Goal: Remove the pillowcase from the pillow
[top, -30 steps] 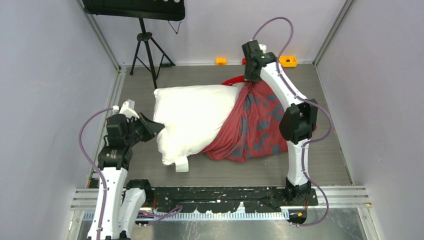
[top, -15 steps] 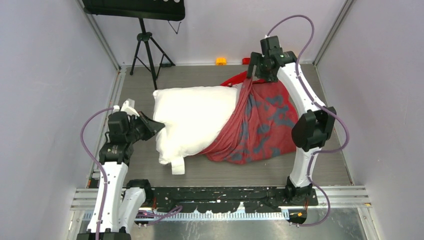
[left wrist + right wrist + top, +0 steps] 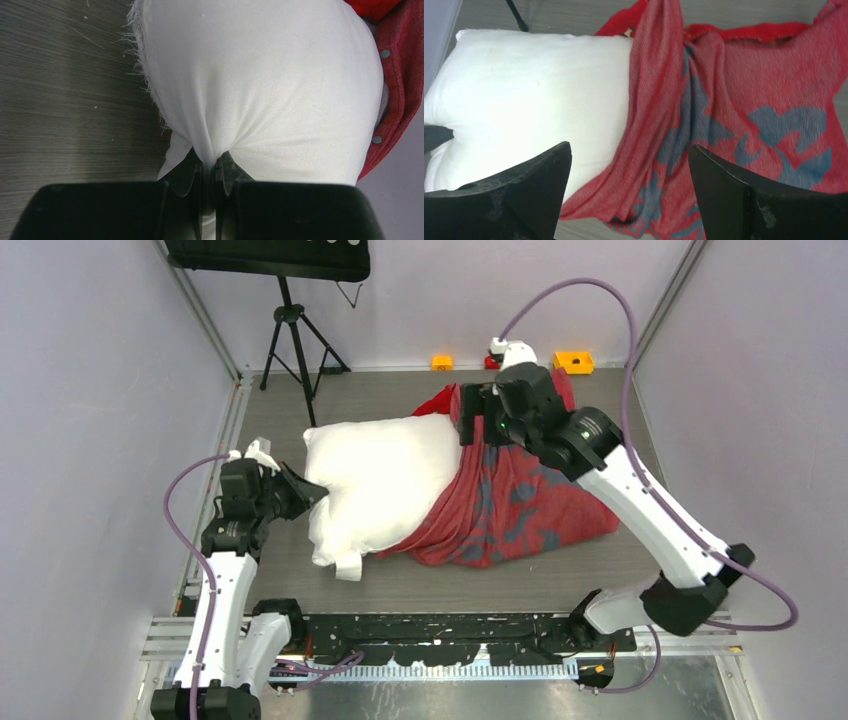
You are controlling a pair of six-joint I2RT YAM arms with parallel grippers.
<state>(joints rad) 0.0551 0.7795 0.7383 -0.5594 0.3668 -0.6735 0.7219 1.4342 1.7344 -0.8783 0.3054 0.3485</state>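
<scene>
The plump white pillow lies on the grey table, its right end still inside the red pillowcase, which is printed with dark blue figures and bunched over that end. My left gripper is shut on the pillow's left edge. In the left wrist view the white cloth is pinched between the jaws, with the red pillowcase at the far right. My right gripper hangs open above the pillowcase's mouth. Its fingers stand wide apart over the pillow and the pillowcase, holding nothing.
A black tripod stand rises at the back left. Two orange blocks sit along the back wall. The pillow's small white tag hangs at its near left corner. Walls close in on both sides.
My right gripper let go of the pillowcase, opened, and swung from the back edge forward and left over the cloth. The pillowcase slumped flatter. The left gripper kept its hold.
</scene>
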